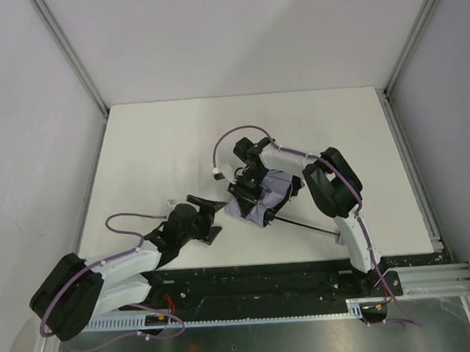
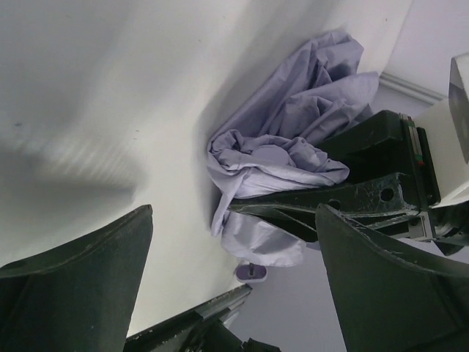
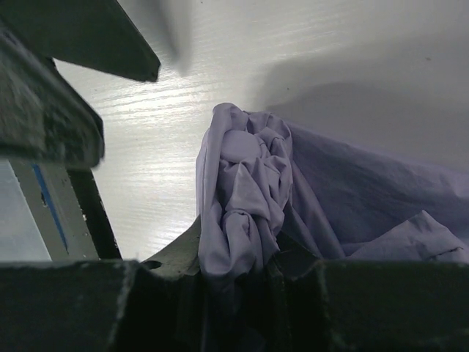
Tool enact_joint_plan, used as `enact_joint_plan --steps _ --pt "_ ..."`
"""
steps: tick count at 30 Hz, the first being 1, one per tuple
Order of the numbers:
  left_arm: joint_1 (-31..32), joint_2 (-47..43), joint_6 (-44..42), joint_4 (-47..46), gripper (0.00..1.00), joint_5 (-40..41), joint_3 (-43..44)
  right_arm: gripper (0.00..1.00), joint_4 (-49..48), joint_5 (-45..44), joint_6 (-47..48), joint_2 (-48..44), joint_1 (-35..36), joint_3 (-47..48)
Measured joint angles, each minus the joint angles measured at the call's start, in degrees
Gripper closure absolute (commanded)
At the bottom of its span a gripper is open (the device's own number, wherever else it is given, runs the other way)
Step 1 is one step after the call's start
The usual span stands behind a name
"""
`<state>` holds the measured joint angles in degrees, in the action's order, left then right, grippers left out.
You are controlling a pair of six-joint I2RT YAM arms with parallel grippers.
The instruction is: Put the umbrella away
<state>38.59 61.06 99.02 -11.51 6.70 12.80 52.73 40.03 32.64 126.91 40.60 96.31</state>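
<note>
Right gripper (image 1: 249, 188) clamped on bunched canopy (image 3: 249, 191) of umbrella (image 1: 270, 198), at table (image 1: 153, 149) centre | left gripper (image 1: 214, 217) spread, empty, just left of it | black shaft (image 1: 303, 223) trails toward right arm (image 1: 335, 187) base | right nearer

Mid-table now, the crumpled lavender-grey fabric umbrella (image 1: 262, 200) lies on the flat white table (image 1: 153, 141), the black right tool (image 1: 250, 189) pinching its cloth from above, the black left tool (image 1: 216, 217) just left, apart, the thin black shaft (image 1: 306, 225) running right.
</note>
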Motion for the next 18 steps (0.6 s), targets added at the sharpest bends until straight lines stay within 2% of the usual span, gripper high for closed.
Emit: enact_joint_plan --steps 8,12,15,18 --pt "0.00 11.02 0.09 -10.86 0.03 -4.76 2.21 1.00 0.15 3.15 0.07 0.20 -0.44 0.00" --pt "-0.15 17.81 0.83 -18.56 0.06 -6.38 2.23 1.00 0.66 4.46 0.57 0.48 -0.44 0.02" --pt "-0.59 22.27 1.46 -25.44 0.14 -7.39 2.01 1.00 0.92 4.90 0.66 0.66 -0.98 0.13" --pt "-1.01 27.04 1.51 -32.52 0.28 -7.89 1.75 1.00 1.55 5.33 0.68 1.62 -1.57 0.94"
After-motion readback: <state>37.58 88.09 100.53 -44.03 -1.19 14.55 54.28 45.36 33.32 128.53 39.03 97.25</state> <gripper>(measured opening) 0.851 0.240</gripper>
